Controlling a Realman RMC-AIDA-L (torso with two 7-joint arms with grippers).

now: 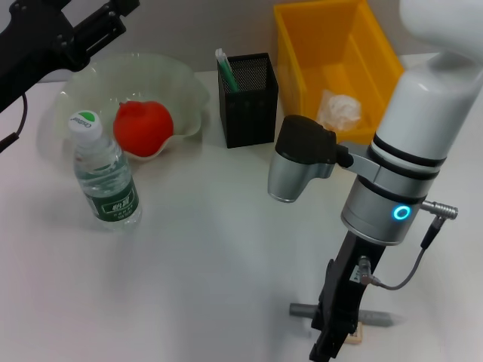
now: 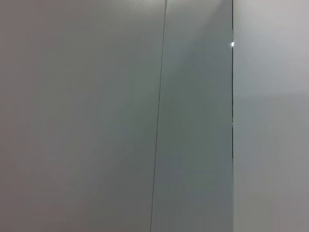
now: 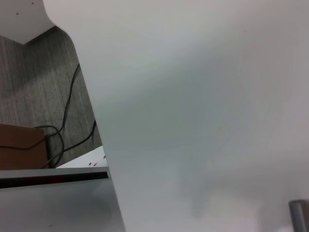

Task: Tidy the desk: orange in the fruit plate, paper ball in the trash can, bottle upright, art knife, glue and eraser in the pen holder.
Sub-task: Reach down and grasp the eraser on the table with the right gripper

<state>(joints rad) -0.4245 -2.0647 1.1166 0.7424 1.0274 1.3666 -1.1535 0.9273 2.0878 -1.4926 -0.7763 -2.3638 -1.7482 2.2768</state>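
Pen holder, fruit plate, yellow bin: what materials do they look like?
Pen holder: black metal mesh, judging by the fine perforated walls; matte.
Fruit plate: translucent glass or plastic, wavy rim, glossy; cannot tell which.
Yellow bin: moulded plastic, likely, from the smooth, uniform, slightly shiny walls.

The right arm is extended downward at the near edge, its gripper [image 1: 336, 332] lowered to the surface (finger state not discernible). The left gripper [image 1: 113, 11] is held raised, far left.
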